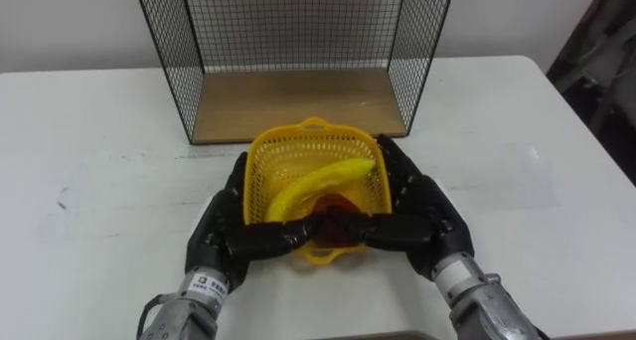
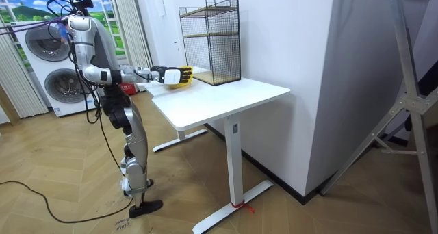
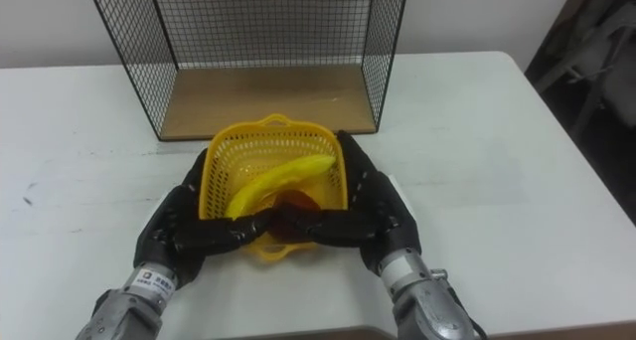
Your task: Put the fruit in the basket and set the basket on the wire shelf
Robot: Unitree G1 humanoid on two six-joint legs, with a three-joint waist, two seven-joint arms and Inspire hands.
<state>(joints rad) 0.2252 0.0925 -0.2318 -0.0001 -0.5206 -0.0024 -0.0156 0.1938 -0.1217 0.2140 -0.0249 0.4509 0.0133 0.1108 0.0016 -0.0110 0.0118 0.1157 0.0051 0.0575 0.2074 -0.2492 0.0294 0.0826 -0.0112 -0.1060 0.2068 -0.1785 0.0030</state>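
Note:
The yellow plastic basket [image 1: 260,159] [image 3: 215,167] sits on the white table just in front of the wire shelf [image 1: 298,103] [image 3: 260,97]. In it lie a banana [image 1: 318,181] [image 3: 280,177] and a dark red fruit [image 1: 340,223] [image 3: 294,209] at the near end. My left hand [image 1: 223,227] [image 3: 171,233] lies against the basket's left side and my right hand [image 1: 419,215] [image 3: 374,211] against its right side. Both thumbs hook over the near rim. In the room view I stand at the table's long front side with both arms stretched out to the basket [image 2: 182,77].
The wire shelf [image 2: 212,39] has a wooden floor board, an open front towards me and mesh sides, and stands at the far side of the white table [image 1: 89,151] [image 2: 226,97]. A dark chair-like object [image 1: 601,72] stands beyond the table's right edge.

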